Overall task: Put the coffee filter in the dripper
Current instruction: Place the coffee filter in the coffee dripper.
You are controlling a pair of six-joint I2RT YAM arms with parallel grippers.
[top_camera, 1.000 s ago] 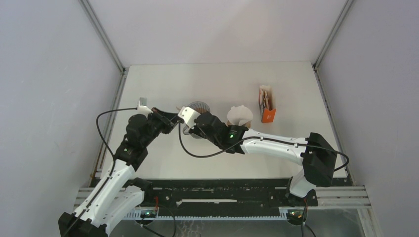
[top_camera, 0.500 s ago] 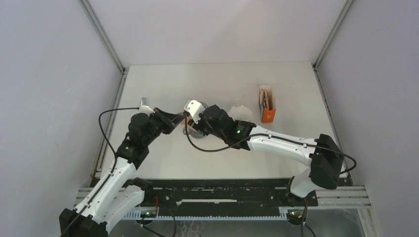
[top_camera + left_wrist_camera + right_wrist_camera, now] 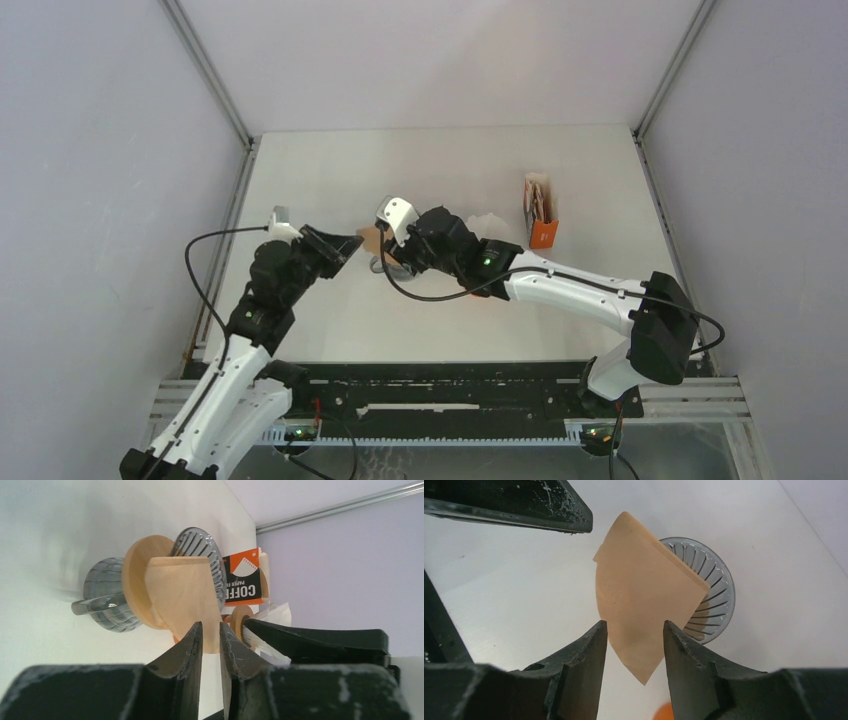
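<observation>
Left tool (image 3: 352, 243) and right tool (image 3: 388, 252) meet tip to tip in the top view, left of the surface's (image 3: 450, 160) middle. The brown coffee filter (image 3: 371, 238) is between them, above the dripper (image 3: 383, 266). An orange box (image 3: 543, 232) stands toward the right edge.

From the left wrist, the left tool (image 3: 211, 630) is parted by a slit. The coffee filter (image 3: 182, 592) has its lower edge at the tips, and I cannot tell if they touch.

From the right wrist, the right tool (image 3: 635, 627) stands well apart and grips nothing. The flat coffee filter (image 3: 644, 595) hangs beyond its fingertips, partly over the dripper (image 3: 716, 597) mouth.
</observation>
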